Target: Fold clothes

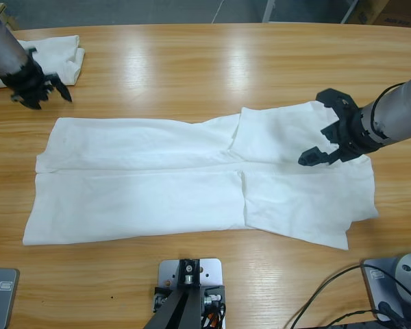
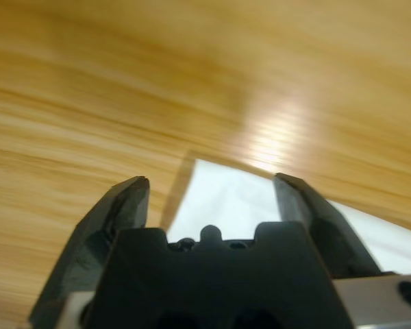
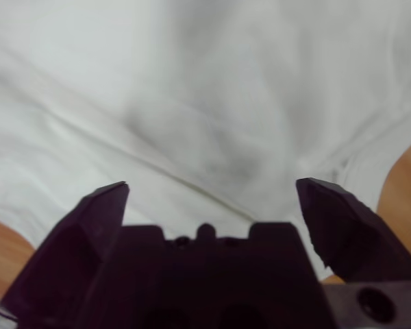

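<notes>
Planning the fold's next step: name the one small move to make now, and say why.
Probably lower the right tool onto the T-shirt and close on its right end. Its jaws are open just over the cloth, holding nothing, while the left tool hangs open over bare table off the shirt's corner.

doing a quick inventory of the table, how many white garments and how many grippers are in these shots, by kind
White garments: 2, the large garment spread flat mid-table and a folded one at the far left corner.
Black grippers: 2, the left gripper open above bare wood beside the folded one, the right gripper open over the large garment's right part.
Total: 4
</notes>
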Motion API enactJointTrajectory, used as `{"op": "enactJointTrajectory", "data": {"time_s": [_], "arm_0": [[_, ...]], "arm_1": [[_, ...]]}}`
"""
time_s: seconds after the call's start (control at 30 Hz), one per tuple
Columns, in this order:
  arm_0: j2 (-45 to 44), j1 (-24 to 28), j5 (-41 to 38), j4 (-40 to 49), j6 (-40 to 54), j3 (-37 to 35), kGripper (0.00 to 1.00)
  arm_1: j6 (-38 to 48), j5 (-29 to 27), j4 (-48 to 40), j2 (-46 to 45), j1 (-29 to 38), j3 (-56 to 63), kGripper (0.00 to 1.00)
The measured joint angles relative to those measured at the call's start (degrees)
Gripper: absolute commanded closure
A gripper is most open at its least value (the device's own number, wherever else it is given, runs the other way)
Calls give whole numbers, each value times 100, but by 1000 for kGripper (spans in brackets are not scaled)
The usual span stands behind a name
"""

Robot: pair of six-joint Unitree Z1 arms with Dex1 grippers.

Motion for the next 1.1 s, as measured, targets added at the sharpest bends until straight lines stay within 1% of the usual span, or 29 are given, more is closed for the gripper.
{"op": "enactJointTrajectory", "data": {"time_s": [0.13,0.17,0.23,0.33,0.37,0.5,0.57,0.63,0.83,1.0,1.1], "arm_0": [[-718,-194,0,27,488,128,0],[-868,-261,0,29,668,247,0],[-1088,-488,0,30,1143,601,0],[-1214,-1063,37,-46,2078,1191,0],[-1226,-1259,79,-111,2398,1320,0],[-1236,-1957,483,-450,3587,1539,0],[-1236,-2097,551,-599,3933,1562,0],[-1236,-2150,564,-689,4087,1584,0],[-1236,-2157,565,-834,4210,1700,0],[-1236,-2161,565,-854,4223,1737,0],[-1236,-2161,565,-863,4223,1738,0]], "arm_1": [[-467,-36,-2,-512,318,-2,3],[-537,-36,21,-588,397,-2,33],[-742,-35,43,-636,686,-4,181],[-1554,-32,45,-486,1281,-35,371],[-1946,-32,46,-369,1434,-67,390],[-3558,-190,64,48,1695,-351,391],[-4089,-275,64,302,1710,-497,391],[-4404,-291,64,595,1714,-644,391],[-4724,-79,55,1511,1714,-836,391],[-4861,-34,55,1575,1628,-871,391],[-4939,-34,55,1586,1458,-871,392]]}}
